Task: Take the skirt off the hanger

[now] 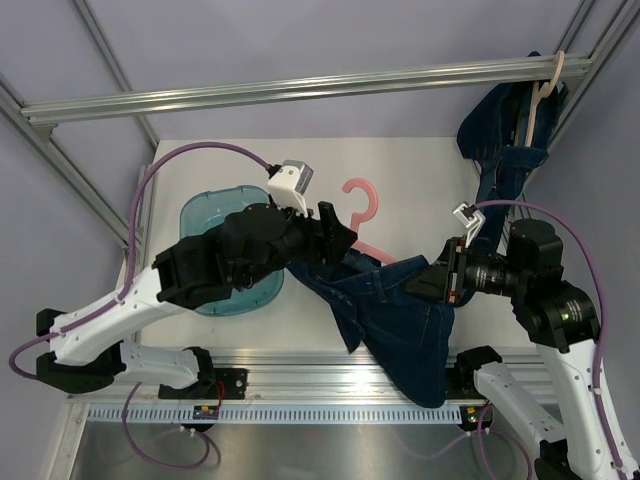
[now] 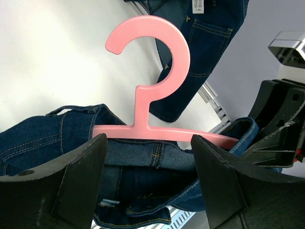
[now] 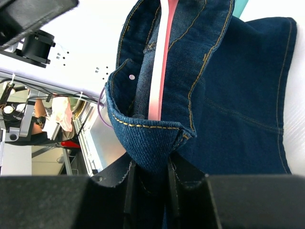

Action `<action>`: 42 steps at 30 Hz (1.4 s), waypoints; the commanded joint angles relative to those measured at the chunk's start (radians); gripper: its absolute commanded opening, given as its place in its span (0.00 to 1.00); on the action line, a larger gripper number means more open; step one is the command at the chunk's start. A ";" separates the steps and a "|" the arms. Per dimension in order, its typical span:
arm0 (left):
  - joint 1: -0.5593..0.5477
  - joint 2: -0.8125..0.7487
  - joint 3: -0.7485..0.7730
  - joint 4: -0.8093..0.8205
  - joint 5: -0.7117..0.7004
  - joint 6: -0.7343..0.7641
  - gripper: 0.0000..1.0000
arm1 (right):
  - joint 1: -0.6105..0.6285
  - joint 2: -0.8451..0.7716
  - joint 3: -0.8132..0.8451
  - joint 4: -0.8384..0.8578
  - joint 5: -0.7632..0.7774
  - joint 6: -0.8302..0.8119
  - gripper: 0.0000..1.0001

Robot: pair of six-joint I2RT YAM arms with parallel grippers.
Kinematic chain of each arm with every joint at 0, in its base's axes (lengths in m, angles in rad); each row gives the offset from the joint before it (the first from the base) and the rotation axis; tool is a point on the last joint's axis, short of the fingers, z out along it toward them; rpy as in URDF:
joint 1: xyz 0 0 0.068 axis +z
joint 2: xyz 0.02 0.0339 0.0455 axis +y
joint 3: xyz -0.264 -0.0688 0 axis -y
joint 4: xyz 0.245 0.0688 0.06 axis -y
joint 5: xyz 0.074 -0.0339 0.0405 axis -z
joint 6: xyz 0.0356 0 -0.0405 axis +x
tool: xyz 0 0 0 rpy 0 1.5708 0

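The right gripper (image 3: 148, 179) pinches 1 waistband end of the denim skirt (image 1: 400, 315), slung between both arms. The left gripper (image 2: 150, 157) gapes wide astride the pink hanger (image 2: 142, 109). It should clamp the bar alone, not denim.

lilac walls (image 1: 300, 40) behind, alu rail (image 1: 300, 90) across top, white table (image 1: 400, 170) w/ metal front edge.

This is a robotics lab cell, not anyone's home. A frame of bare aluminium rails (image 1: 300, 88) boxes in a white tabletop (image 1: 400, 170), with plain lilac-grey walls (image 1: 300, 40) behind. Two robot arms (image 1: 200, 270) are bolted to a metal base rail (image 1: 290, 372) at the near edge, purple cables (image 1: 200, 150) looping off them. Denim garments (image 1: 500, 140) hang from the top rail.
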 commanded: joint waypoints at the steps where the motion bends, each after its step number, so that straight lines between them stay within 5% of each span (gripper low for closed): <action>1: -0.004 0.026 0.024 0.044 -0.025 0.026 0.73 | 0.008 -0.012 0.058 0.096 -0.066 0.038 0.00; 20: -0.004 0.203 0.156 0.025 -0.067 0.073 0.68 | 0.011 -0.039 0.124 0.036 -0.102 0.037 0.00; 24: -0.004 0.220 0.173 0.030 -0.053 0.081 0.36 | 0.010 -0.055 0.117 0.024 -0.098 0.032 0.00; 25: -0.004 0.226 0.176 0.030 -0.045 0.082 0.08 | 0.010 -0.058 0.115 0.024 -0.094 0.033 0.00; 27: -0.004 0.232 0.186 0.030 -0.034 0.076 0.00 | 0.010 -0.061 0.115 0.010 -0.072 0.032 0.01; 28: -0.004 0.233 0.188 0.031 -0.028 0.076 0.00 | 0.010 -0.061 0.115 -0.001 -0.039 0.030 0.10; 29: -0.004 0.235 0.197 0.028 -0.028 0.076 0.00 | 0.011 -0.062 0.117 -0.013 -0.013 0.030 0.39; 31: -0.004 0.234 0.209 0.009 -0.050 0.081 0.00 | 0.010 -0.075 0.117 -0.062 0.065 0.023 0.63; 32: -0.004 0.229 0.223 -0.001 -0.059 0.089 0.00 | 0.008 -0.091 0.103 -0.068 0.081 0.020 0.99; 42: -0.001 0.220 0.338 -0.097 -0.169 0.147 0.00 | 0.010 -0.219 0.019 -0.094 0.233 -0.021 0.99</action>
